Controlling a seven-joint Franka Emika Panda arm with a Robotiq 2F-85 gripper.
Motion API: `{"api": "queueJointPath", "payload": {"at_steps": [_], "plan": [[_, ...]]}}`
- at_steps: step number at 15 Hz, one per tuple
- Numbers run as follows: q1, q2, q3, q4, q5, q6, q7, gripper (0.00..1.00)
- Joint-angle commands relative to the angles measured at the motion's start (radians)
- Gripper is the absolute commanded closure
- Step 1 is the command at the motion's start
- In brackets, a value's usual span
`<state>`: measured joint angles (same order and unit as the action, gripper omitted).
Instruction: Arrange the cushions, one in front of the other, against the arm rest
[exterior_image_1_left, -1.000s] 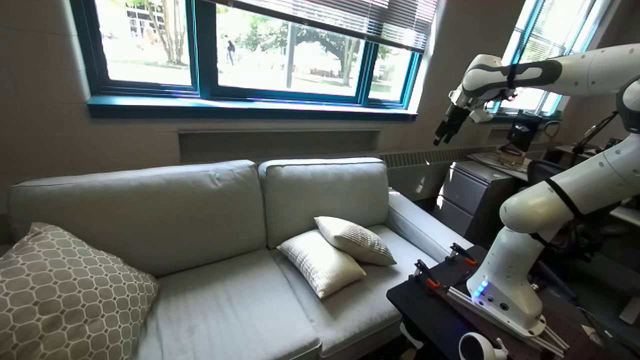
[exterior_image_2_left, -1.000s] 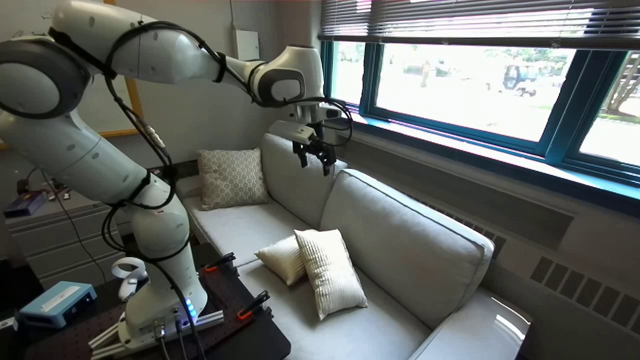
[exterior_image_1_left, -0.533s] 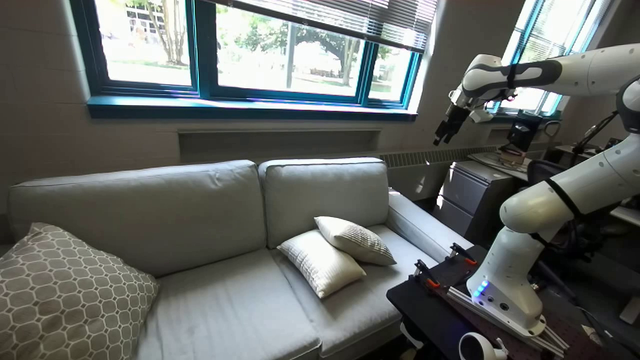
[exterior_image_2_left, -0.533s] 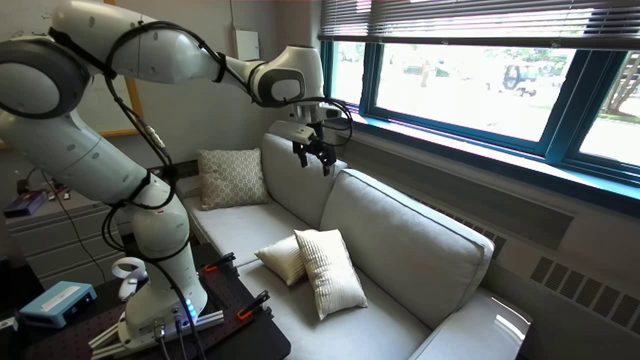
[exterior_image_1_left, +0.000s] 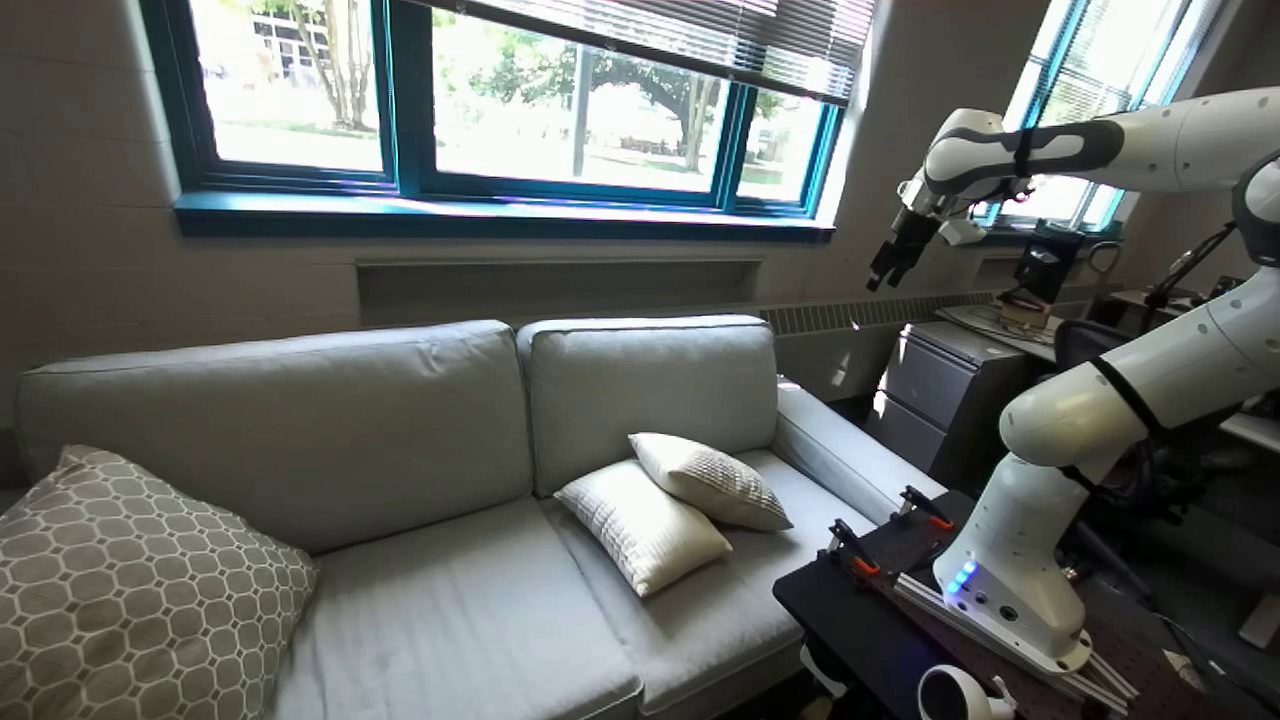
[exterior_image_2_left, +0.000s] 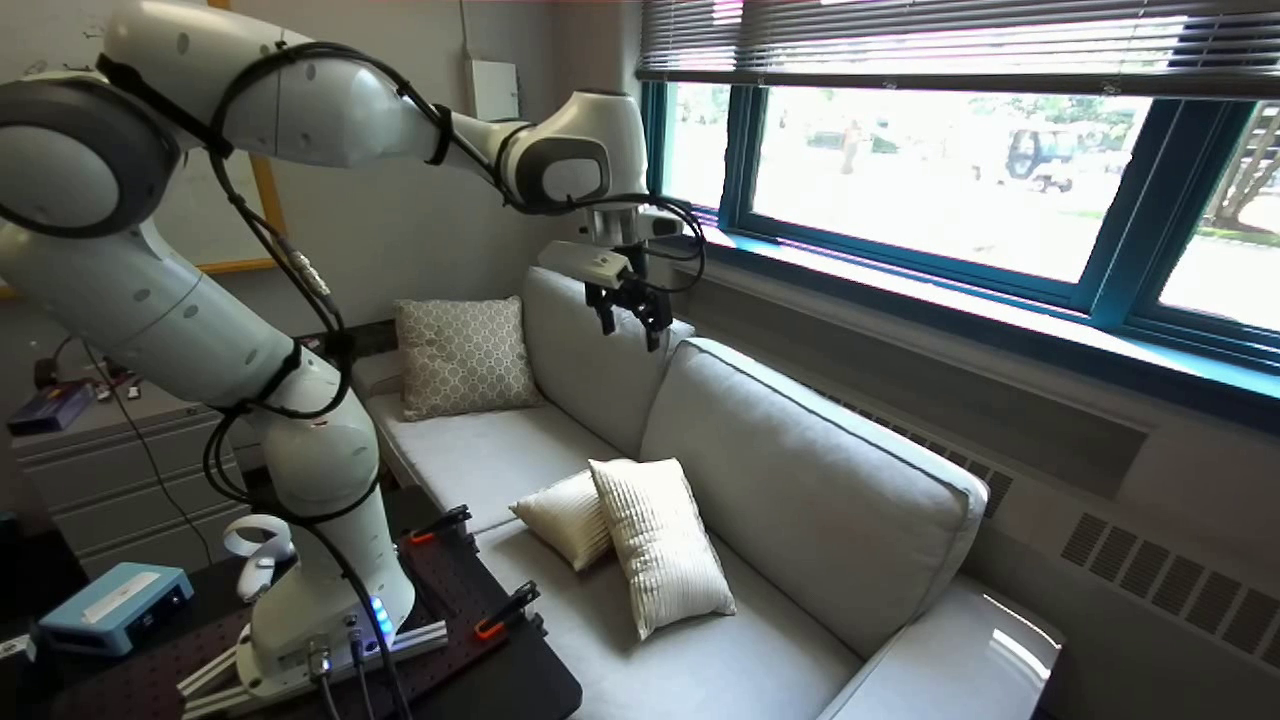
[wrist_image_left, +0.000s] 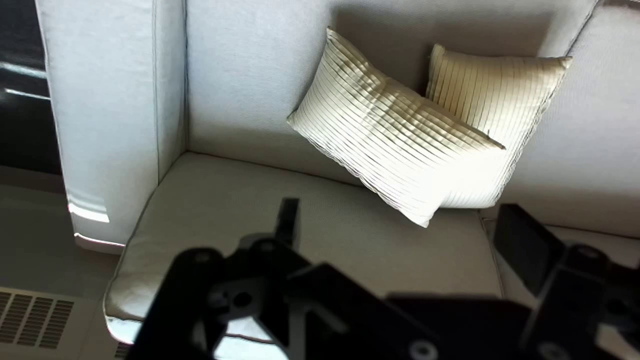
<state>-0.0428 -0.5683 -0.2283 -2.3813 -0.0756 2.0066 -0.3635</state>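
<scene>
Two cream-white cushions lie on the sofa seat. The cushion nearer the arm rest is tilted and rests partly over the other cushion, which it partly hides. Both are apart from the arm rest, with bare seat between. My gripper is high above the sofa, apart from both cushions. In the wrist view its fingers are wide apart with nothing held between them.
A larger grey-beige patterned cushion is at the sofa's far end. The back cushions stand behind the seat. The black robot table with clamps borders the seat's front. A window sill runs behind.
</scene>
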Motion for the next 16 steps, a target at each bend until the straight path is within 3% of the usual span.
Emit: {"api": "queueJointPath", "payload": {"at_steps": [1,8,12,16], "plan": [[-0.01,0.002,0.008,0.001,0.006,-0.001,-0.004,0.0],[-0.007,0.018,0.007,0.007,0.012,0.006,0.0,0.0],[0.011,0.139,0.005,0.035,0.058,0.099,0.012,0.0],[0.052,0.332,-0.012,0.107,0.237,0.219,-0.016,0.0]]}}
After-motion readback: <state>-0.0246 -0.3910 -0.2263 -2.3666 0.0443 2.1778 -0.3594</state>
